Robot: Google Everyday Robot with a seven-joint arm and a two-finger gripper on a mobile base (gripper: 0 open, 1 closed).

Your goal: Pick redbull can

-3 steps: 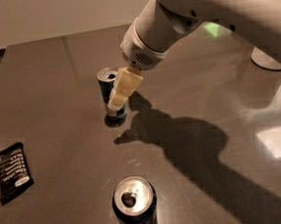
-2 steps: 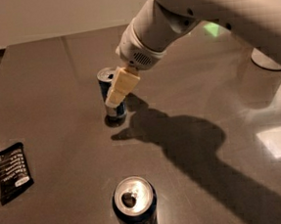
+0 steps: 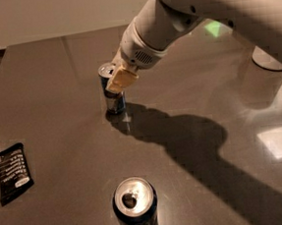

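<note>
The redbull can [image 3: 114, 102] stands upright on the dark table [image 3: 58, 122], in the far-left part of the middle. Its long axis is vertical, and its silver top faces up. The body is blue and silver; which way the label faces cannot be told.

The gripper [image 3: 120, 80] is at the can's upper right side. Its cream-coloured tip lies across the upper half of the can and hides that part, and it appears to touch the can there. Whether the gripper is spread around the can, closed, or clamped on it cannot be told from this angle. The can's base rests on the table.

The white arm [image 3: 181, 12] slants down to the gripper from the far right. It throws a broad shadow [image 3: 188, 145] across the table, running from the can toward the near right.

A wider dark-blue can [image 3: 135, 206] stands upright at the near edge, well apart from the redbull can, with its opened top facing up. A black snack bar [image 3: 12, 172] lies flat near the left edge.
</note>
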